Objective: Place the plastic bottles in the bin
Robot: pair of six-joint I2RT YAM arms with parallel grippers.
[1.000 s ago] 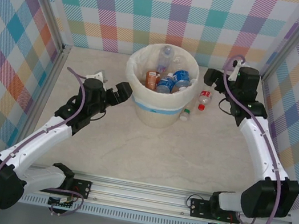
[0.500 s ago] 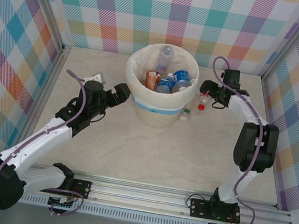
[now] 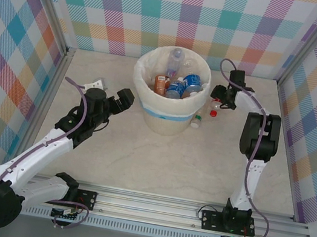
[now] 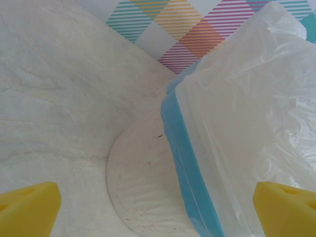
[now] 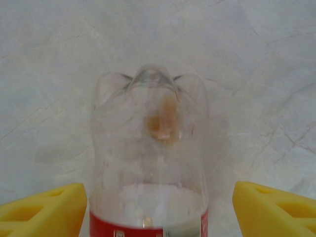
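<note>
Plaid walls (image 3: 189,13) box in a pale marbled surface (image 3: 157,161), and the bin (image 3: 148,107) stands toward its back. Left of the bin, my left claw (image 3: 124,96) hangs high with its fingers spread wide and nothing between them. Its wrist view looks along the bin's blue band (image 4: 178,163) and pale liner (image 4: 247,118), so I judge it is parked out of the way. Inside the bin, several plastic bottles (image 3: 179,85) are heaped together. Just right of the bin's foot sits a small bottle (image 3: 196,121), with a red-labelled bottle (image 3: 215,106) near it. My right claw (image 3: 217,94) is over that one, fingers apart on either side of its clear body (image 5: 150,148), not yet pinching. I judge this straddle lets me take it across its width before lifting toward the bin.
</note>
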